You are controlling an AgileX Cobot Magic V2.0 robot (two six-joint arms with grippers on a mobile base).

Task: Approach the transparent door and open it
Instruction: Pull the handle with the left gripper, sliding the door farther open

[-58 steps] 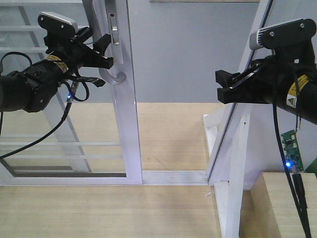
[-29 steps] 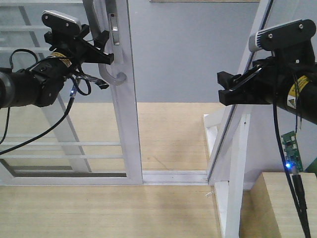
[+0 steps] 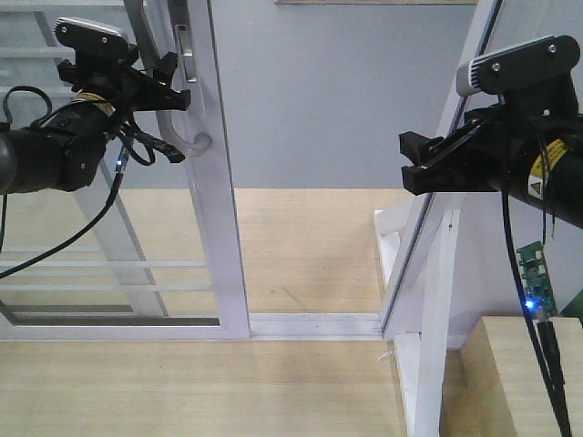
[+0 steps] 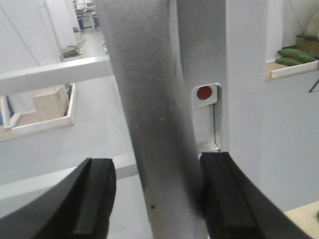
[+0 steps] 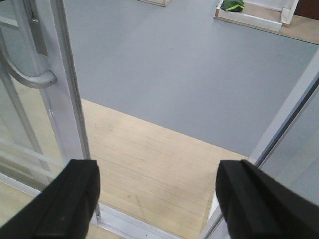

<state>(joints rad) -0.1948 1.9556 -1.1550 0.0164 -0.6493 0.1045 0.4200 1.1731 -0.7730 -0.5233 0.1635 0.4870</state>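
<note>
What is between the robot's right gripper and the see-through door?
Nothing. In the front view the stretch between the right gripper and the transparent door is bare, with just floor behind it.

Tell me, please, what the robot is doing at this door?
The left gripper has its fingers either side of the curved handle of the transparent door, not clamped, apparently to slide it. The door stands partly open, with a gap to its right. The right gripper hangs open and empty beside the other frame.

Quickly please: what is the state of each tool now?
Left tool: open, straddling the door handle, not clamped.
Right tool: open, holding nothing.
</note>
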